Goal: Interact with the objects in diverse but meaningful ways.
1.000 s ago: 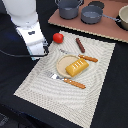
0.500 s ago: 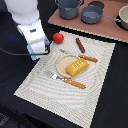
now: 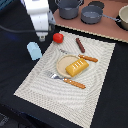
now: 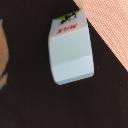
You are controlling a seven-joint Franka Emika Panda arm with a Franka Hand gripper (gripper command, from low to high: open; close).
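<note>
Moving up and away from pale blue carton [image 3: 34, 50], lying off the mat's [image 3: 95, 85] edge near tomato [image 3: 58, 37]; wrist view reads "MILK", more carton than cup. Gripper [image 3: 44, 36] above and just behind. Jaw state: open.

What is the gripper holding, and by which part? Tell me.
Nothing, as far as the views show: the gripper hangs above the pale blue milk carton, and no finger touches it.
</note>
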